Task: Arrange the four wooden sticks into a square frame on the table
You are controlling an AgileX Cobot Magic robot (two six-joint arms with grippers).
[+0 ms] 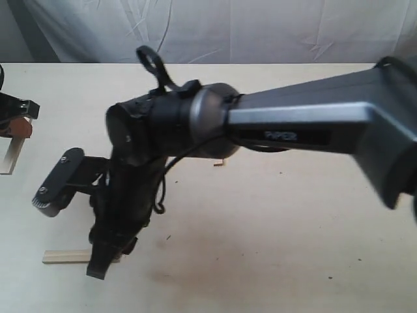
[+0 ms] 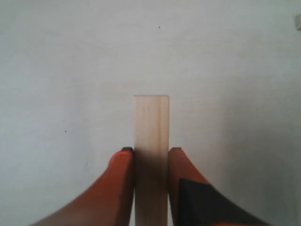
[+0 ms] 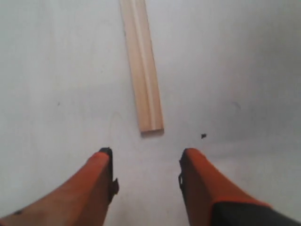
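Observation:
My left gripper [image 2: 150, 153] is shut on one pale wooden stick [image 2: 151, 125], which juts out past the orange fingertips over the table [image 2: 56, 70]. In the exterior view that gripper [image 1: 16, 125] sits at the far left edge with its stick [image 1: 12, 158] hanging below it. My right gripper [image 3: 146, 157] is open, and the end of a second stick [image 3: 142, 70] lies flat just ahead of its fingertips. In the exterior view this stick [image 1: 64, 256] lies at the lower left, beside the right gripper [image 1: 98, 268]. A small stick end [image 1: 218, 163] peeks from behind the right arm. No square frame shows.
The right arm [image 1: 293, 124] stretches across the table [image 1: 293, 228] from the right and hides much of its middle. A wrinkled white cloth [image 1: 228, 29] hangs behind the far edge. Small dark specks [image 3: 203, 136] dot the tabletop.

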